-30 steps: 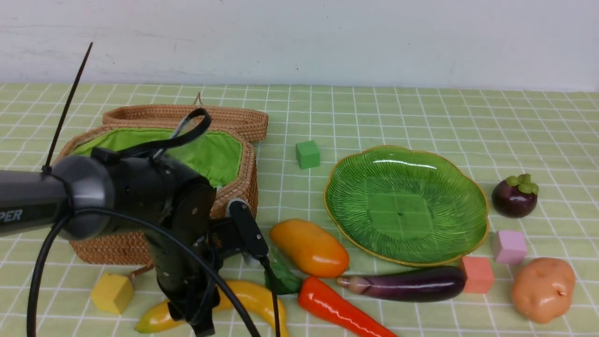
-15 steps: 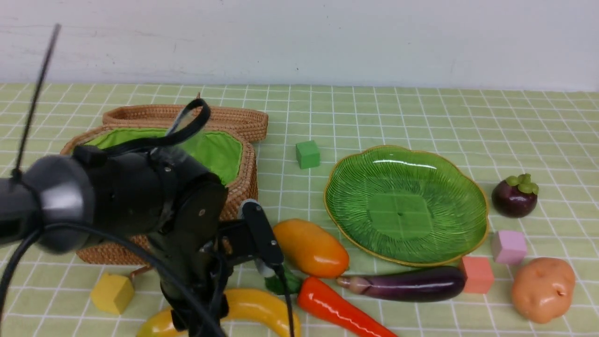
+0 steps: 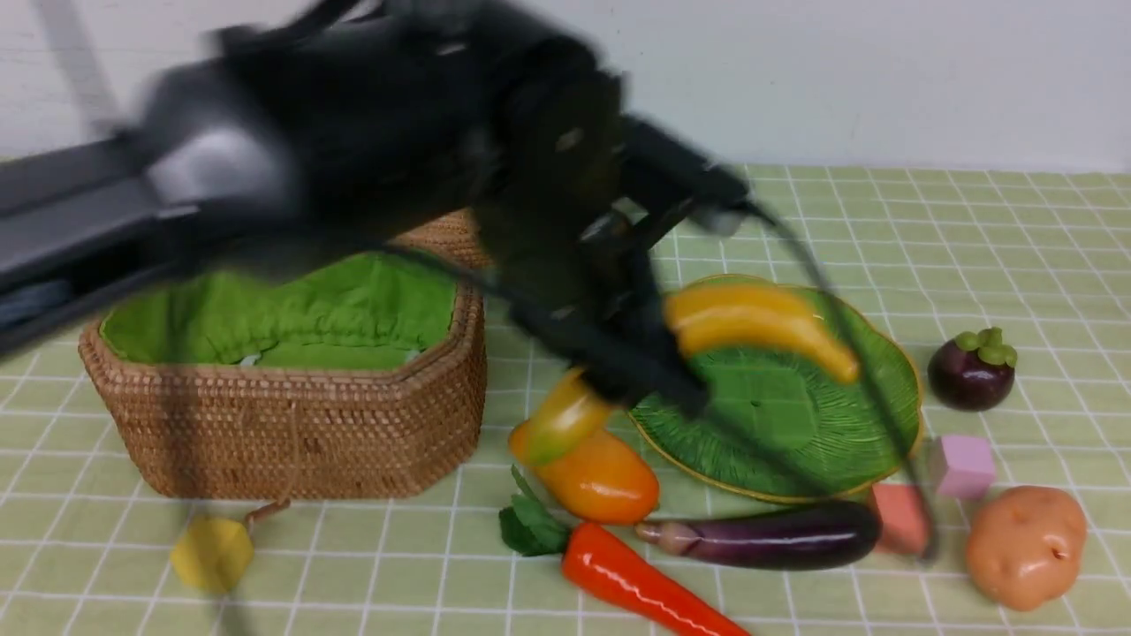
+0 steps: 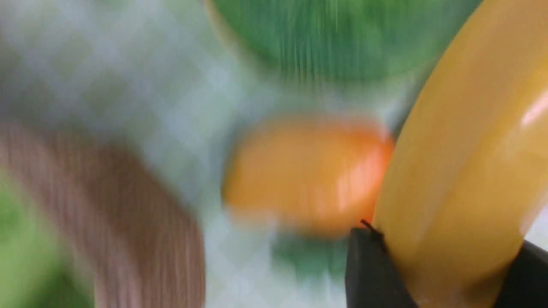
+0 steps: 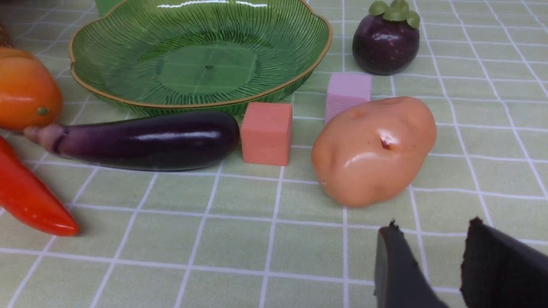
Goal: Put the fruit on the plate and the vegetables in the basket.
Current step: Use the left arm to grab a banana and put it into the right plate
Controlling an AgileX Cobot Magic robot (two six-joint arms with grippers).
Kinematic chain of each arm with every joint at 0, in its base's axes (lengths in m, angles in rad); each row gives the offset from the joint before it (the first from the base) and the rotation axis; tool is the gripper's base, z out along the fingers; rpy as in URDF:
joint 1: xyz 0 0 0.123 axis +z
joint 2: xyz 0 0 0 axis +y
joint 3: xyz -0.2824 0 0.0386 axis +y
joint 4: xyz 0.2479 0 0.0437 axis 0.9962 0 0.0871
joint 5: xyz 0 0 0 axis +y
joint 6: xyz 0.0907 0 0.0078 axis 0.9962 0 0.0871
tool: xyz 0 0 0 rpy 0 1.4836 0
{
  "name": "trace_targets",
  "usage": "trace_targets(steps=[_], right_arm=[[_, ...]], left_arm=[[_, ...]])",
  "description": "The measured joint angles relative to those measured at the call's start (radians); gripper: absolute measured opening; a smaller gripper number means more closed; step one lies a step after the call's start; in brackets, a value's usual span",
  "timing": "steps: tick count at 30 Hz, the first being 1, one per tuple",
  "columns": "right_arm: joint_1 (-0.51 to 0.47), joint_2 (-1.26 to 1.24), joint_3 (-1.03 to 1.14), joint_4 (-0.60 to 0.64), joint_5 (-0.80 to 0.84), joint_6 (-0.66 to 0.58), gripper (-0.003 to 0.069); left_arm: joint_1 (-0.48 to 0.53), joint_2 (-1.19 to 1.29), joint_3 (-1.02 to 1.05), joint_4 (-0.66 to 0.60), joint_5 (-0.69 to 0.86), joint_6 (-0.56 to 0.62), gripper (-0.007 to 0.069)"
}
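My left gripper [image 3: 645, 371] is shut on the yellow banana [image 3: 760, 331], held in the air over the left side of the green plate [image 3: 848, 442]; the arm is motion-blurred. In the left wrist view the banana [image 4: 462, 171] fills the jaws of the gripper [image 4: 445, 273]. The mango [image 3: 601, 477], carrot [image 3: 645, 583], eggplant [image 3: 769, 534] and potato [image 3: 1025, 548] lie in front of the plate, and the mangosteen [image 3: 970, 369] sits to its right. The wicker basket [image 3: 292, 424] stands at the left. My right gripper [image 5: 432, 231] hangs open just short of the potato [image 5: 372, 149].
A yellow cube [image 3: 212, 552] lies in front of the basket. A pink cube [image 3: 961, 464] and a salmon cube [image 3: 897, 517] sit between the plate and the potato. The left arm's cable hangs across the plate's right side.
The left arm has lifted the banana off the table in front of the basket and swung it up and to the right, over the plate. The other items have not moved.
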Motion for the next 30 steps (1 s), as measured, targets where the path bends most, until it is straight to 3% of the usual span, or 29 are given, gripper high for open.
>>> trace_targets(steps=[8, 18, 25, 30], right_arm=[[0.0, 0.0, 0.0, 0.0, 0.0, 0.0, 0.024], [0.0, 0.0, 0.0, 0.0, 0.0, 0.0, 0.024], [0.0, 0.0, 0.0, 0.0, 0.0, 0.0, 0.024], [0.0, 0.0, 0.0, 0.0, 0.0, 0.0, 0.024]], left_arm=[[0.0, 0.435, -0.531, 0.028, -0.009, -0.003, 0.0307], [0.006, 0.611, -0.648, 0.028, -0.087, 0.016, 0.0324], [0.013, 0.622, -0.648, 0.03, -0.117, 0.016, 0.057], [0.013, 0.596, -0.649, 0.031, -0.046, -0.024, 0.0612]])
